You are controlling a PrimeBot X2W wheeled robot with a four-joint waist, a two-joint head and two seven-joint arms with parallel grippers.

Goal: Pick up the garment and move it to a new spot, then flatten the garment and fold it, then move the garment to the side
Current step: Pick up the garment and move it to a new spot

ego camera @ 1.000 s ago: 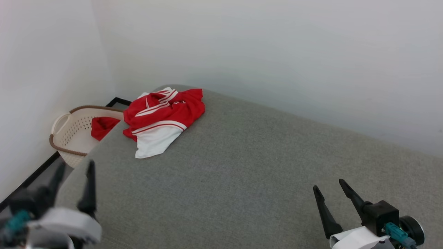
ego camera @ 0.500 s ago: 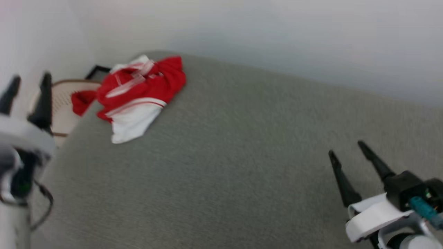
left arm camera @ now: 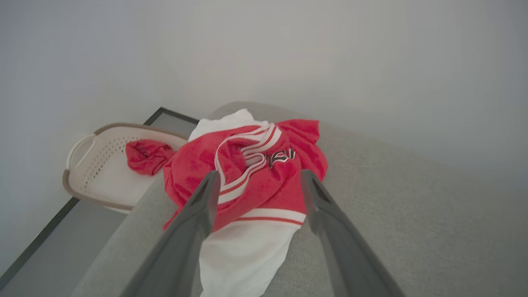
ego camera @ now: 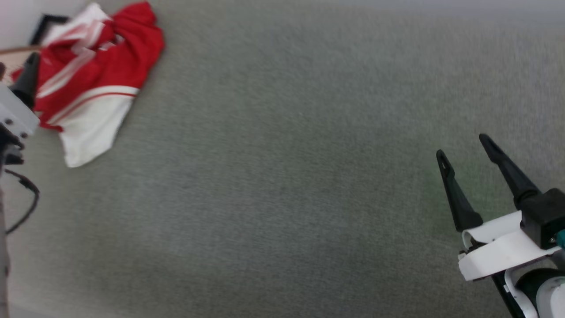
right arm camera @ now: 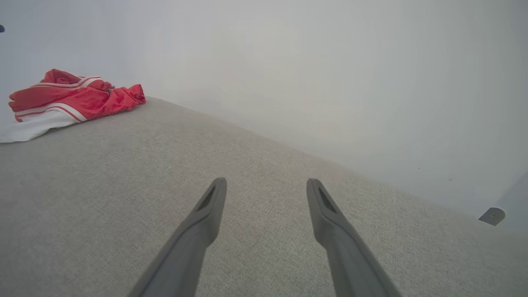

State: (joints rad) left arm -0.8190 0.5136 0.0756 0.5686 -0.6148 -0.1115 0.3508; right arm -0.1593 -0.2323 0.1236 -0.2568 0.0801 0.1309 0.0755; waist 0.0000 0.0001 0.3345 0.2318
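- Head camera has tipped down in the last second. The garment [ego camera: 88, 75] hasn't moved and is still crumpled at the grey surface's [ego camera: 282, 176] far-left corner, by the basket [left arm camera: 99, 173].
- Your left gripper [left arm camera: 260, 175] has come up and lined up on it, spread wide, holding nothing.
- Right gripper [ego camera: 461, 145] is also wide and empty, well apart.
- You're set for the grab, I'd say.

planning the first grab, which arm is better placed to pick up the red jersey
Left. The left gripper is open and pointed straight at the crumpled garment; the right gripper, also open, sits far across the grey surface from it.
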